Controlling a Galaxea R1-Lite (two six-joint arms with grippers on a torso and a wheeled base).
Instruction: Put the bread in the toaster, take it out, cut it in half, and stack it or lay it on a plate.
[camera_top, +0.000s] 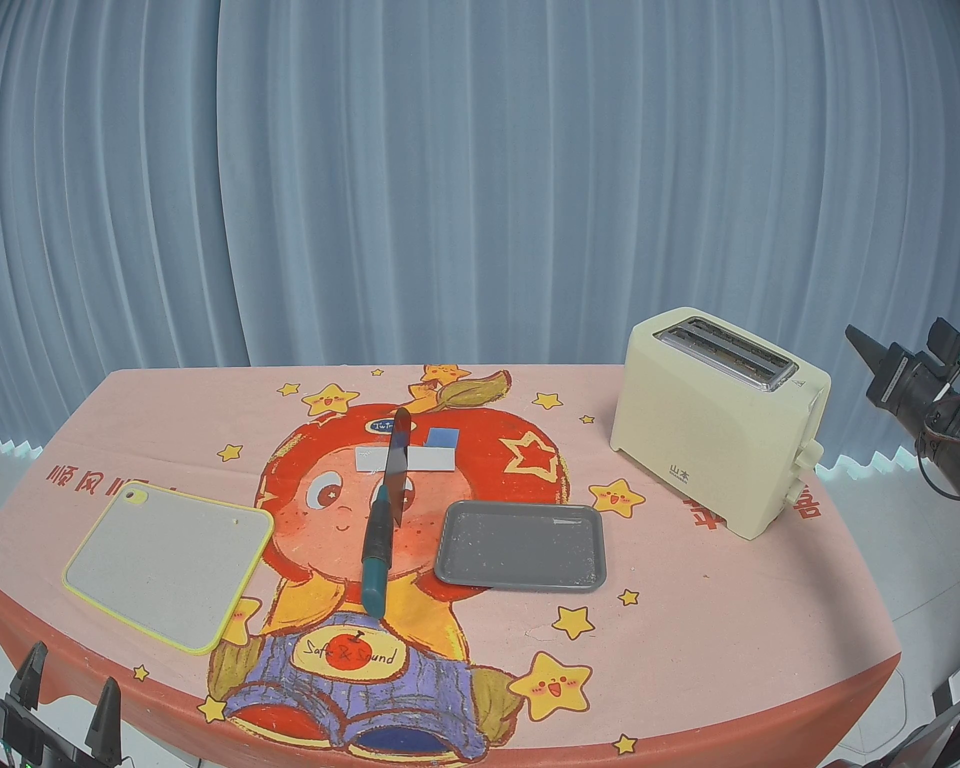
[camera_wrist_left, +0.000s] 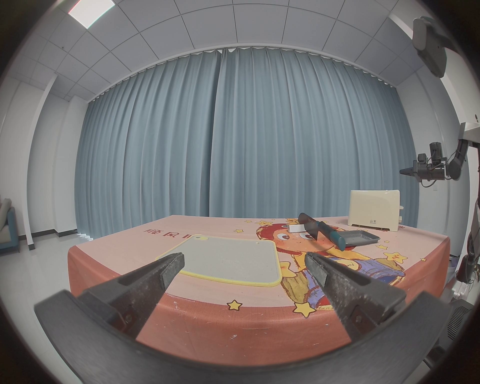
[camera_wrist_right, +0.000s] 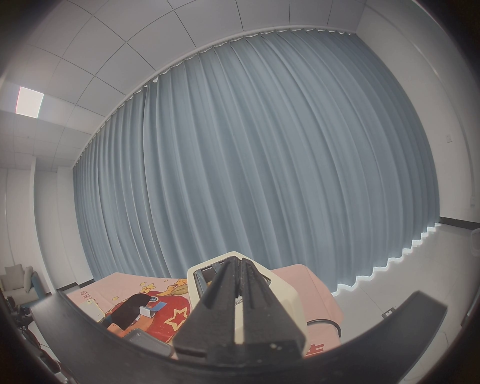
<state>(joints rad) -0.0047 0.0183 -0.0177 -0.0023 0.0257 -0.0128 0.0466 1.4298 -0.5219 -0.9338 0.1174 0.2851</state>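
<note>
right tool (camera_wrist_right: 239, 261) closed, apart to the right of toaster (camera_top: 715, 420) on table's (camera_top: 700, 620) right side; left tool (camera_wrist_left: 243, 257) open, low near cutting board (camera_top: 165, 565). bread in slots (camera_top: 725, 352): can't tell. right tool should open, square up over slots, descend straight

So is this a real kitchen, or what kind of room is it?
Probably a robot test room, not a real kitchen. A blue curtain hangs all along the back, the ceiling has office tiles, and the toaster and cutting board sit on a table with a cartoon cloth.
</note>
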